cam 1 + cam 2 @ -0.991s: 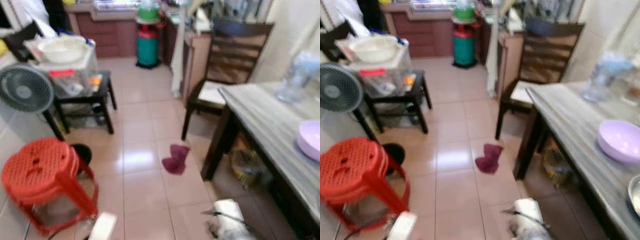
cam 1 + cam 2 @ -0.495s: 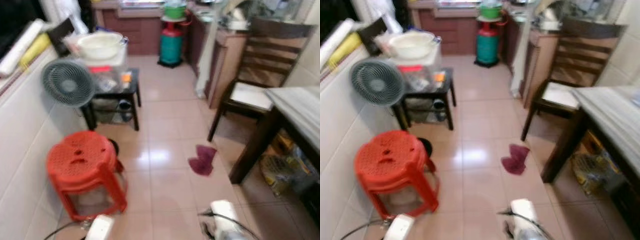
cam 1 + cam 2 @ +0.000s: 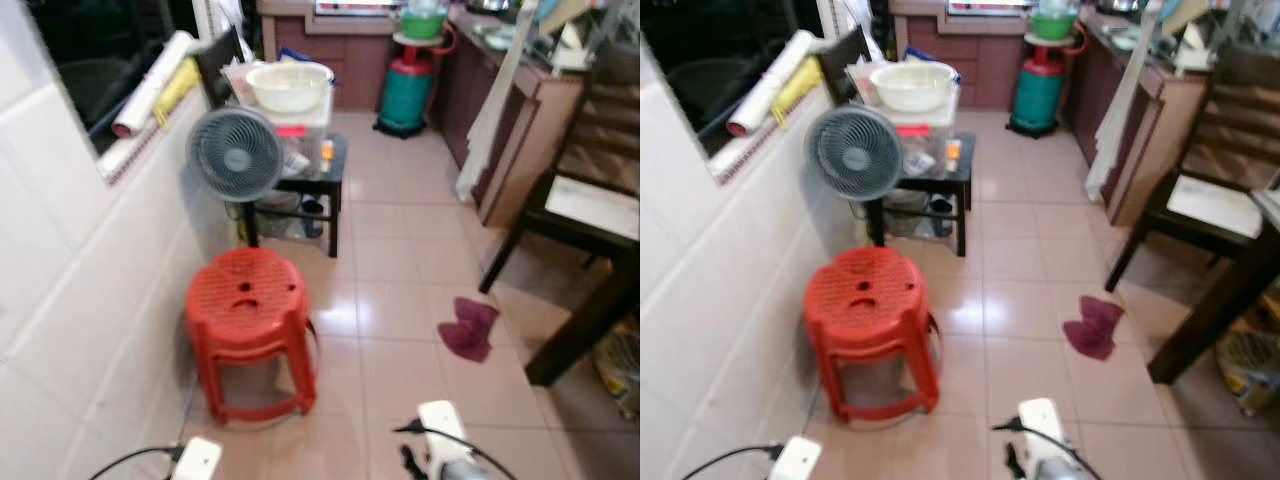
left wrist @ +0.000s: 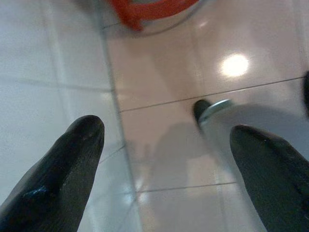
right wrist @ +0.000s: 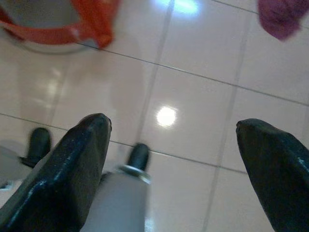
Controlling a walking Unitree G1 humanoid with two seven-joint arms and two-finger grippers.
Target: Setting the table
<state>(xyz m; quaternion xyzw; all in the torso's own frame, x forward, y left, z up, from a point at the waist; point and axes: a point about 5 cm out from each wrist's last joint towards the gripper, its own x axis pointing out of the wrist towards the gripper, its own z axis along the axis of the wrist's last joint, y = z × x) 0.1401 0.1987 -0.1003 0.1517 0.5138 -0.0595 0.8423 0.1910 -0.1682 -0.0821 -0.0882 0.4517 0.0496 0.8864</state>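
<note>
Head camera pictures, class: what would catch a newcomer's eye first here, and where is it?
The bright red plastic stool stands on the tiled floor beside the white tiled wall. Behind it, a grey fan sits in front of a small black table carrying a cream basin. A crumpled maroon cloth lies on the floor near the dark chair.

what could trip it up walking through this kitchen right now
The maroon rag lies loose on the glossy tiles mid-aisle; a foot landing on it might slip. The red stool stands close ahead on the left, and the dark chair narrows the right side, so a drifting step could clip either. Both grippers, left and right, hang empty with jaws open.
</note>
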